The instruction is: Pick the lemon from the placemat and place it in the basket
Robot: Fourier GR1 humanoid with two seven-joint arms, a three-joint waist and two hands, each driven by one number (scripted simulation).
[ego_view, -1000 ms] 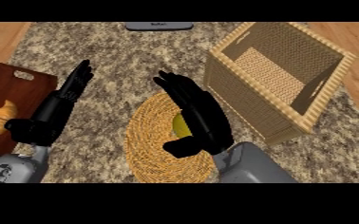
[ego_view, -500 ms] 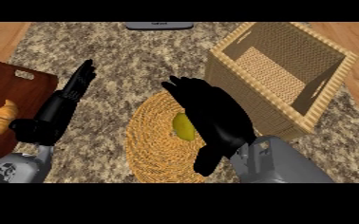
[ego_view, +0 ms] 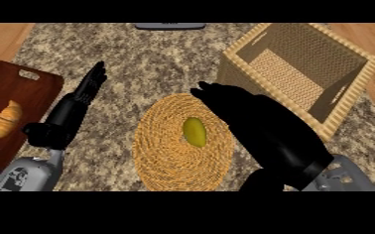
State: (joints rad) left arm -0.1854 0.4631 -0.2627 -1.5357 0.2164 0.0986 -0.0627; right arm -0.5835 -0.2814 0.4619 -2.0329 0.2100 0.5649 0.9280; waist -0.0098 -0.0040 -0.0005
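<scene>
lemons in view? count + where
1. The lemon lies near the middle of the round woven placemat, just left of the right hand. None shows in the basket, though the hand could hide part of the mat.

1. The right hand (ego_view: 260,129) is entering from the lower right corner of the head view, back of the hand facing up, its fingers (ego_view: 209,93) stretching straight toward the upper left.
2. Its thumb is showing low down near the bottom edge, held apart from the fingers.
3. The left hand (ego_view: 73,110) is resting at the left side, open, its straight fingers pointing up and slightly right.
4. A grey left forearm (ego_view: 29,171) is showing in the lower left corner; a grey right forearm (ego_view: 344,176) is showing in the lower right.
</scene>
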